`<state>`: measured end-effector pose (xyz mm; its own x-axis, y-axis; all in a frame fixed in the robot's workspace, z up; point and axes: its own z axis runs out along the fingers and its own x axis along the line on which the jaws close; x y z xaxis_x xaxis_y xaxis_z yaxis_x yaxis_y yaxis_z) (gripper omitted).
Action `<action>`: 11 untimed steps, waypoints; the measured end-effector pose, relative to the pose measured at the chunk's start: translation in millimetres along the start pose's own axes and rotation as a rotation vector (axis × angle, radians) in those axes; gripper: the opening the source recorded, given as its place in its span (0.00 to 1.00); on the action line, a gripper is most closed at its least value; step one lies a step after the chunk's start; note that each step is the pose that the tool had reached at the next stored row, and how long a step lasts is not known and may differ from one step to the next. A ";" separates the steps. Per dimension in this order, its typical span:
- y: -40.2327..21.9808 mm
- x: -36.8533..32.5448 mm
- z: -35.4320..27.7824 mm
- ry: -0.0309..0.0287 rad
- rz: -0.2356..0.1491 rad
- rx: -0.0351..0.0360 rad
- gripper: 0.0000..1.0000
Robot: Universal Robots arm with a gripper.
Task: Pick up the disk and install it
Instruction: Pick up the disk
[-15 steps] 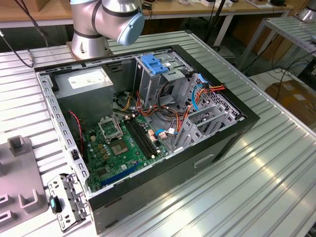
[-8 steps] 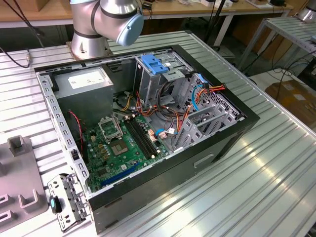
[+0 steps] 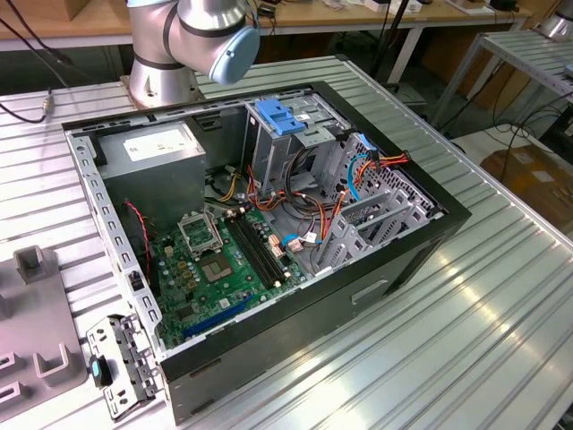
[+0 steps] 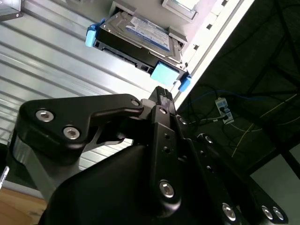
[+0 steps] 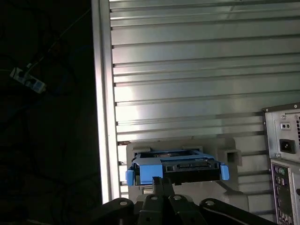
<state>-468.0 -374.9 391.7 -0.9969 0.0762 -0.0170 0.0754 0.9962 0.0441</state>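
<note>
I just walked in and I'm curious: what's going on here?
A robot arm's gripper is right by the disk, which sits in a grey holder near the edge of the ribbed metal table. The disk is not gripped. In the exterior view, the open computer case lies on the table.

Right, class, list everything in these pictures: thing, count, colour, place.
table: one, silver, under everything
computer case: one, black, on the table
power box: one, grey, inside the case
circuit board: one, green, on the case floor
bracket: one, blue, inside the case
cables: several, red, orange, blue, inside the case
holder: one, grey, near the table's edge
disk: one, silver-black with blue rails, in the holder
arm: one, silver and blue, beyond the case
gripper: one, black, close to the disk
</note>
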 end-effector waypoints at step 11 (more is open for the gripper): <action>-0.1 1.7 -0.1 0.0000 0.000 0.0000 0.11</action>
<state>-469.7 -374.9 391.7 -0.9969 0.0762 -0.0170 0.0754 0.9962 0.0441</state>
